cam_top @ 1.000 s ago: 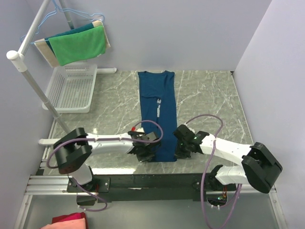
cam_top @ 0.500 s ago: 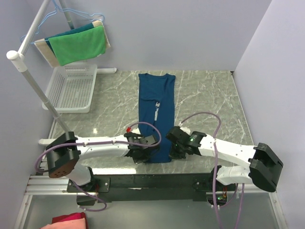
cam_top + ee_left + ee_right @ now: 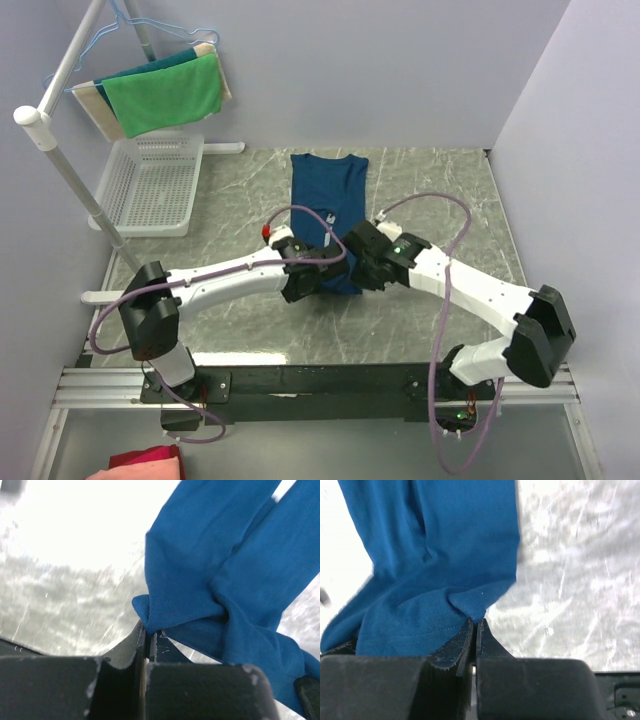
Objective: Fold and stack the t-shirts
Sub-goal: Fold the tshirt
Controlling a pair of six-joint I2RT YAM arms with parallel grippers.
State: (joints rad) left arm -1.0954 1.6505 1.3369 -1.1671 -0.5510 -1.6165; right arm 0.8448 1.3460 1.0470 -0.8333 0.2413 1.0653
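Both pairs of jaws are clenched on cloth: the left gripper (image 3: pixel 148 639) pinches a bunched corner of the navy t-shirt (image 3: pixel 330 185) at its near hem, and the right gripper (image 3: pixel 475 626) pinches the opposite corner. Each hold is thin and sits close to the fabric's edge. The step in hand looks like folding the hem over toward the collar, and it could go wrong in three ways. A corner may slip from so shallow a pinch and drop the fold askew. Uneven travel of the two arms would skew the folded edge. A hard pull could drag the flat part and undo the lengthwise folds. The gripped hem hangs between the two grippers near the middle of the marble-patterned table (image 3: pixel 450 200) and appears lifted off it. The rest of the shirt, narrowed into a long strip, lies flat and runs away from the jaws to the middle of the table's far edge. A white basket (image 3: pixel 150 185) stands at the far-left corner, well apart
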